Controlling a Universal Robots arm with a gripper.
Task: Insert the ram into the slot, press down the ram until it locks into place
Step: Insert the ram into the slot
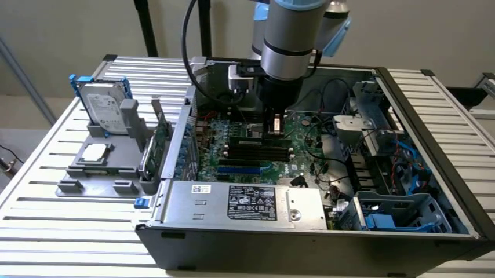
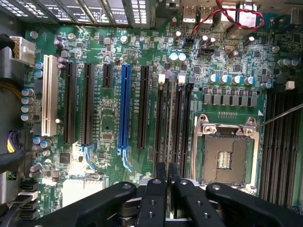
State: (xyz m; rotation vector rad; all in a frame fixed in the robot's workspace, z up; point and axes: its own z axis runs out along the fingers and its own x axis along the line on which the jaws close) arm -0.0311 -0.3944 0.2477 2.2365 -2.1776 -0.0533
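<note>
Your long, thin green ram stick stands edge-on among the narrow black memory slots mid-way across the green motherboard (seated or not, you can't tell). The black gripper pinches it, fingers nearly together, inside the open grey computer case.

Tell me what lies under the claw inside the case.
Under the claw is the ram, standing on edge over the black memory slots of the motherboard. The claw's fingers cover part of the ram, so whether it is seated cannot be seen.
</note>
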